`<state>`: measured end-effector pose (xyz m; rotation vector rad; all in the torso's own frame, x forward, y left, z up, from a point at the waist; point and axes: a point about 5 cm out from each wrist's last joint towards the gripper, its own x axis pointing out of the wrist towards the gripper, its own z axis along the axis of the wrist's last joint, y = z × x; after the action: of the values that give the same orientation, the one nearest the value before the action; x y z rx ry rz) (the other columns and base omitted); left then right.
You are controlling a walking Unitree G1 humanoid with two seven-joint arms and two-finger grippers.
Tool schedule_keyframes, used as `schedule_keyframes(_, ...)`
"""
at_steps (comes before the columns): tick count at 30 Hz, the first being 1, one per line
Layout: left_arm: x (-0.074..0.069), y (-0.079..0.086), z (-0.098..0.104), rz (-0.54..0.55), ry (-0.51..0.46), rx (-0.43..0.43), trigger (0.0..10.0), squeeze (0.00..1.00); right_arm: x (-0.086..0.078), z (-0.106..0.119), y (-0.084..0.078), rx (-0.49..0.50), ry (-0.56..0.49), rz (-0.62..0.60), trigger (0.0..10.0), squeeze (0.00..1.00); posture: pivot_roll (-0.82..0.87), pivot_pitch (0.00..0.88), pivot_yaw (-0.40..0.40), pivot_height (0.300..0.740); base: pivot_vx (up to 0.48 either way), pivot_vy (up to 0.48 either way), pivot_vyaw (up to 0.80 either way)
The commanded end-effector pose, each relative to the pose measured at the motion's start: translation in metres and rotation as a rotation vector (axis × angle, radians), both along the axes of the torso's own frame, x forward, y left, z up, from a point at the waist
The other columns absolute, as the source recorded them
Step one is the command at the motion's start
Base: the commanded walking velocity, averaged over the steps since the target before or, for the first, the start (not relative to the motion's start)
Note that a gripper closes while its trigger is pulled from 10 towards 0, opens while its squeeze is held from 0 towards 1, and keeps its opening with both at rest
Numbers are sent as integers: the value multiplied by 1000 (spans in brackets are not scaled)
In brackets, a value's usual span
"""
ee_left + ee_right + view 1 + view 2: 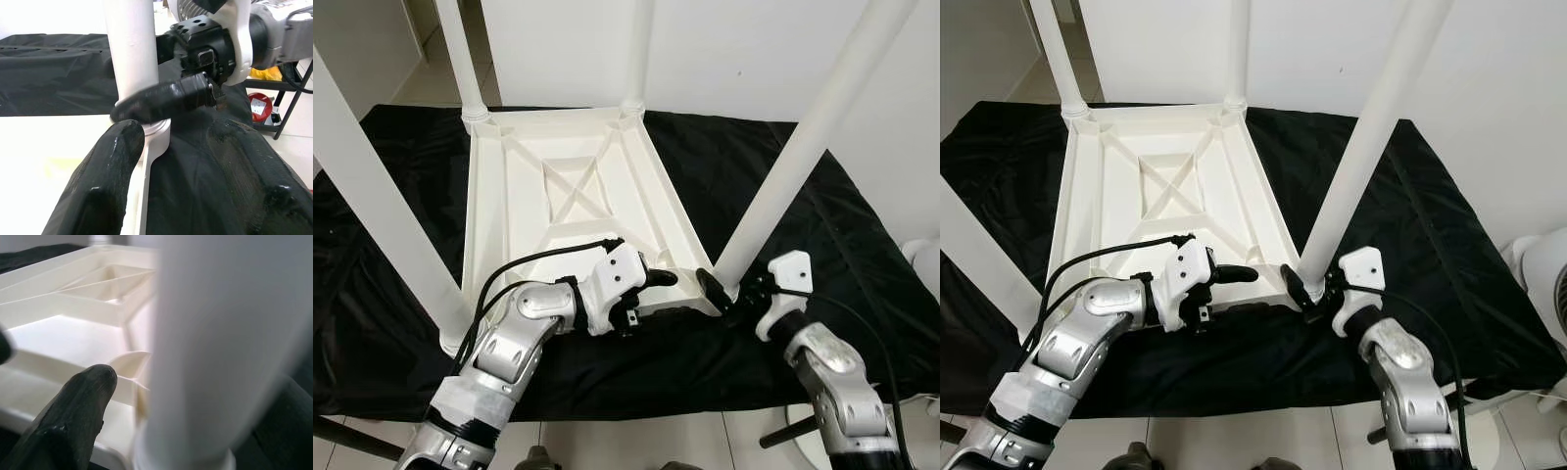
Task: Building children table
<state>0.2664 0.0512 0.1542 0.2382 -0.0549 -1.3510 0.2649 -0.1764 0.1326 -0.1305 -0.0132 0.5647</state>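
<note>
Four smooth white plastic legs [803,147] up on upside-down white ribbed tabletop [568,206] over black cloth [783,196]: light, stiff, slippery, best gripped low where right gripper [729,292] stands open around one; left gripper [651,289] apart.

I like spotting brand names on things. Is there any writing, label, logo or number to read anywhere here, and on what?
None can be read.
The white table top, its legs and the black cloth show no print.
The red object beside the rack carries marks too small and blurred to read.
</note>
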Motion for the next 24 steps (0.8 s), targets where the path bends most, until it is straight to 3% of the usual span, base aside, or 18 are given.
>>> schedule_keyframes(1, 3, 0, -1, 34, -1, 0, 10000, 0, 3, -2, 2, -12, 8, 49, 10000, 0, 4, 0, -25, 740, 0, 0, 0)
schedule_keyframes(8, 4, 2, 1, 43, -3, -2, 10000, 0, 13, -4, 9, -46, 25, 151, 10000, 0, 13, 0, -30, 740, 0, 0, 0)
schedule_keyframes(9, 3, 3, 0, 46, -2, -1, 10000, 0, 15, -5, 9, -47, 32, 161, 8039, 0, 16, 0, -33, 740, 0, 0, 0)
schedule_keyframes(11, 3, 3, 0, 46, -2, -1, 10000, 0, 15, -5, 9, -47, 32, 161, 8039, 0, 16, 0, -33, 740, 0, 0, 0)
schedule_keyframes(12, 3, 3, -1, 48, 0, 0, 10000, 0, 16, -8, 9, -47, 42, 167, 2157, 0, 17, 0, -34, 740, 0, 0, 0)
schedule_keyframes(13, 2, 3, -3, 52, 4, 4, 10000, 0, 15, -11, 8, -42, 57, 168, 0, 0, 17, 0, -34, 740, 0, 0, 0)
schedule_keyframes(24, 1, 4, -11, 51, 19, 28, 10000, 0, 9, -22, 4, -10, 82, 140, 0, 0, 1, 0, -24, 740, 0, 0, 0)
